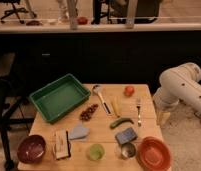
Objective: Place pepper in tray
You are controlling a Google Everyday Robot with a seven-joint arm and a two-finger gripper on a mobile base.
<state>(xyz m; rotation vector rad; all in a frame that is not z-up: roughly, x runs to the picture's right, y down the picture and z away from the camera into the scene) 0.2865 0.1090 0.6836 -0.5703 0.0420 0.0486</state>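
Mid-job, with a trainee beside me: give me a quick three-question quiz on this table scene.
1. True or false: the pepper already lies inside the green tray.
2. Which item lies closest to the pepper? A) the fork B) the dark red bowl C) the green cup
3. Where is the gripper relative to the table?

Key
1. False: the pepper lies on the bare table, to the right of the tray.
2. A.
3. At the table's right edge, below the white arm, apart from the pepper.
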